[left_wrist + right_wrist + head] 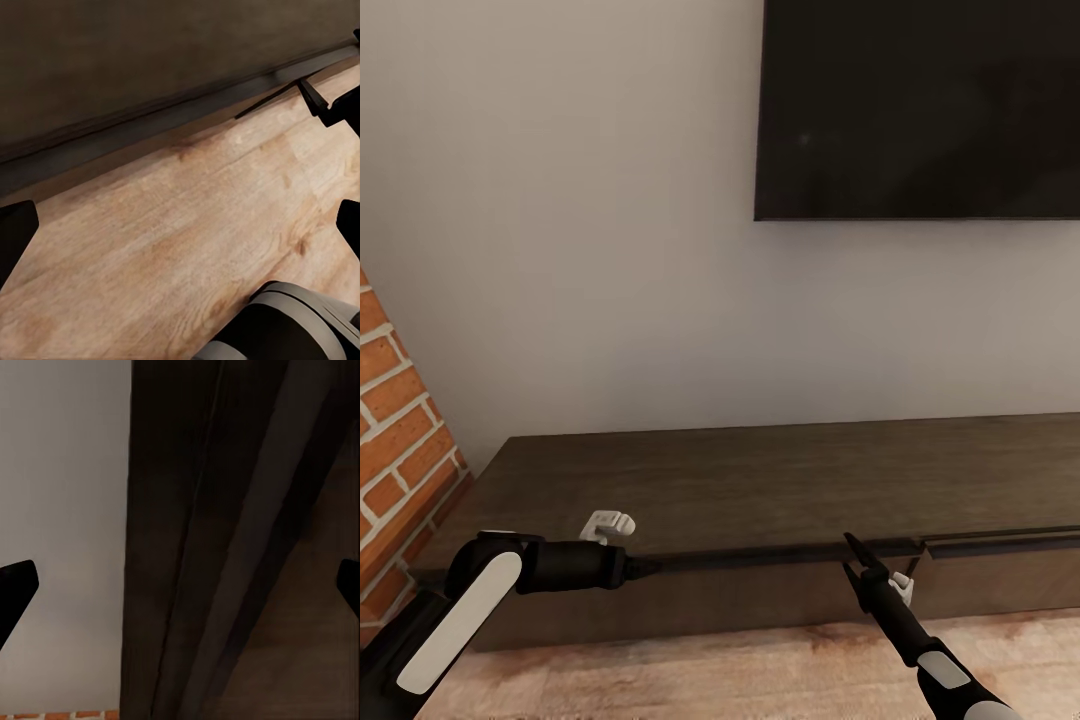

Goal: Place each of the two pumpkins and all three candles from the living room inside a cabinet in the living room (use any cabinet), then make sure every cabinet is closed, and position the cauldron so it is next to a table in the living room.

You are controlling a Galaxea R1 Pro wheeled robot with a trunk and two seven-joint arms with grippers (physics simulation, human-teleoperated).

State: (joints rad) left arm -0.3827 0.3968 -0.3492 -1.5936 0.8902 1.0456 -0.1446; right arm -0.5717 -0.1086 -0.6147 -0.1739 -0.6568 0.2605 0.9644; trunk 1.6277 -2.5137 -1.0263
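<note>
- Head view shows the robot drawn up close to the cabinet (780,480), a long, low dark-brown unit against a pale wall, probably so both arms can reach its front edge.
- A dark screen (920,105) hangs on the wall above it, and a brick wall (400,420) closes the scene at the left.
- Left gripper (650,568) lies level along the front lip of the cabinet, its tip at the dark seam under the top board. Its fingers are released: in the left wrist view they (15,232) stand wide apart at the picture's edges with only wooden floor (187,247) between them, grasping nothing.
- Right gripper (852,555) rises from below toward the same seam, just beside a step in the front line where one drawer front seems to stand slightly proud. Its fingers (15,589) are likewise spread and empty, looking along the cabinet's top and front edge.
- My judgement: with handle-less fronts, the fingertips are set at the seam to hook or push a drawer front, either to open it for loading or to shut it flush.
- No pumpkin, candle or cauldron can be seen, so how many are stowed cannot be told from here.
- Whether the drawer by the right fingers is a little open or merely offset is too dark to settle.
</note>
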